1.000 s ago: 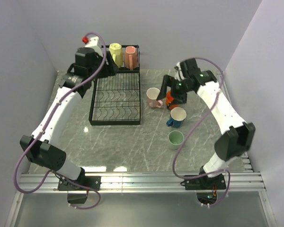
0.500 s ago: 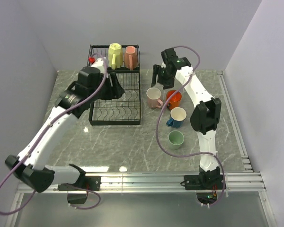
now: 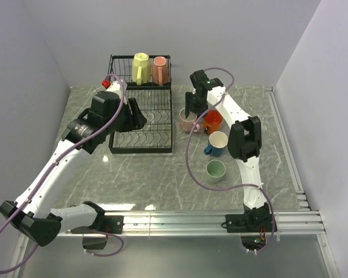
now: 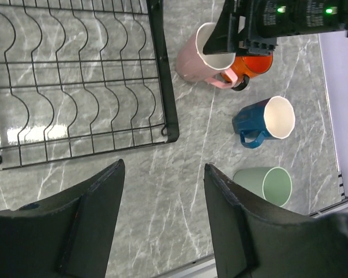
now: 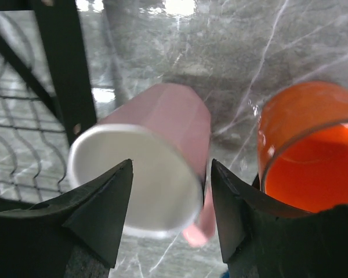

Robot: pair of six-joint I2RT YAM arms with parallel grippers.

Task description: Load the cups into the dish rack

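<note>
On the table right of the black dish rack point(image 3: 140, 142) stand a pink cup point(image 3: 189, 121), an orange cup point(image 3: 213, 122), a blue cup point(image 3: 218, 142) and a pale green cup point(image 3: 215, 170). A yellow cup point(image 3: 141, 65) and another pink cup point(image 3: 160, 69) sit upside down in the upper basket. My right gripper point(image 5: 171, 165) hangs open just above the pink cup point(image 5: 156, 162), one finger over its white inside, the other outside its wall beside the orange cup point(image 5: 313, 156). My left gripper point(image 4: 162, 164) is open and empty, hovering over the lower tray point(image 3: 140, 117).
The rack's frame point(image 5: 64, 75) runs close on the left of the pink cup. The left wrist view shows the rack's corner point(image 4: 169, 130), the pink point(image 4: 191, 61), blue point(image 4: 269, 119) and green point(image 4: 267, 185) cups, and bare marble beneath my fingers. Walls close in on three sides.
My right arm has swung left from the orange cup to above the pink cup, its jaws narrowing. My left arm has drawn back from the upper basket over the lower tray.
</note>
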